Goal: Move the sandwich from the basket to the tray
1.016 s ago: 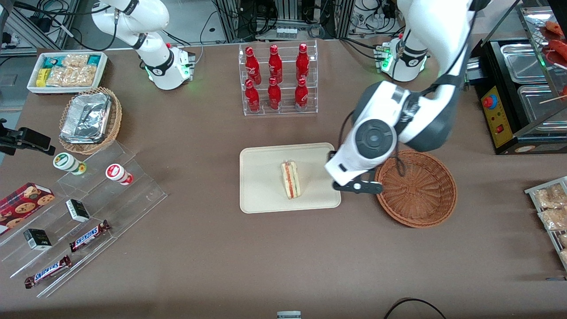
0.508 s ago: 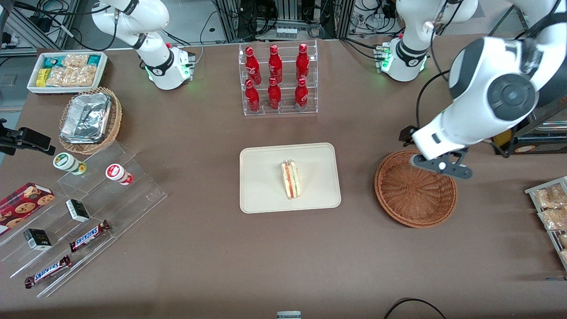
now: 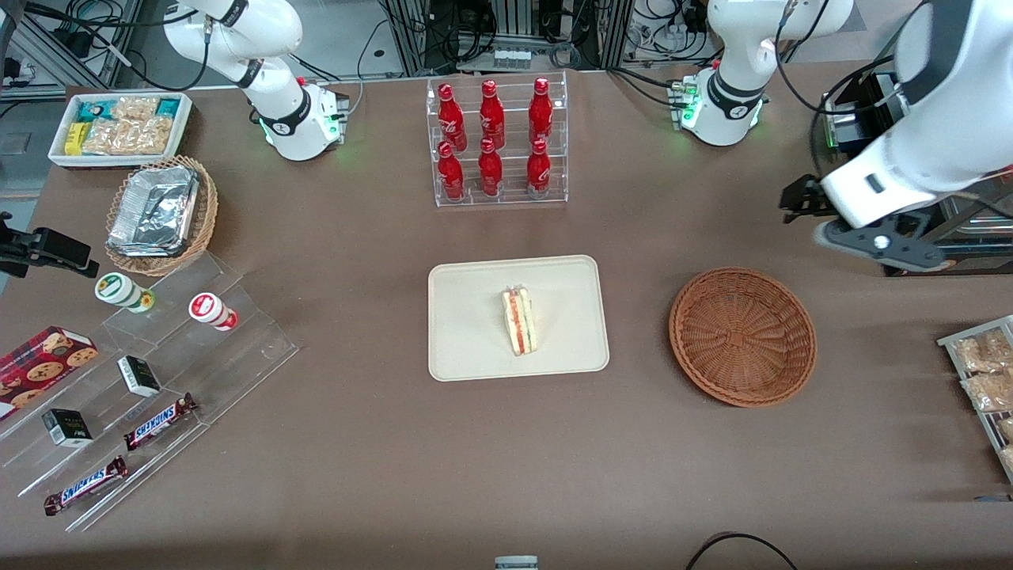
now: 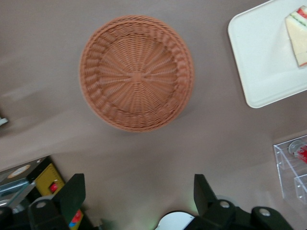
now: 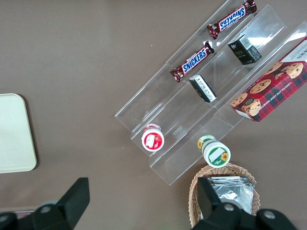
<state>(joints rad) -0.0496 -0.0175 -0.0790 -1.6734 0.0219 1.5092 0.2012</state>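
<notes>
Left claw (image 4: 139,201), fingers spread and holding nothing, hangs high near the working arm's end, above and well apart from the empty reddish-brown round wicker basket (image 3: 742,336); the clear-wrapped triangular white-bread sandwich (image 3: 518,321) lies on the cream rectangular plastic tray (image 3: 467,348), long axis toward the front camera.

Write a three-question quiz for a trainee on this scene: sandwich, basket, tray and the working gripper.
1. True or false: the sandwich lies on the tray.
2. What does the basket hold? A) the sandwich B) a foil container C) nothing
3. Fill in: the gripper, fingers apart, hangs above the table, ______ from the front camera than the basket.

Key
1. True. The wedge rests on the tray's flat surface, inside the rim.
2. C. The wrist view shows only bare weave inside the basket.
3. Farther. The gripper is toward the working arm's end of the table, holding nothing.
</notes>
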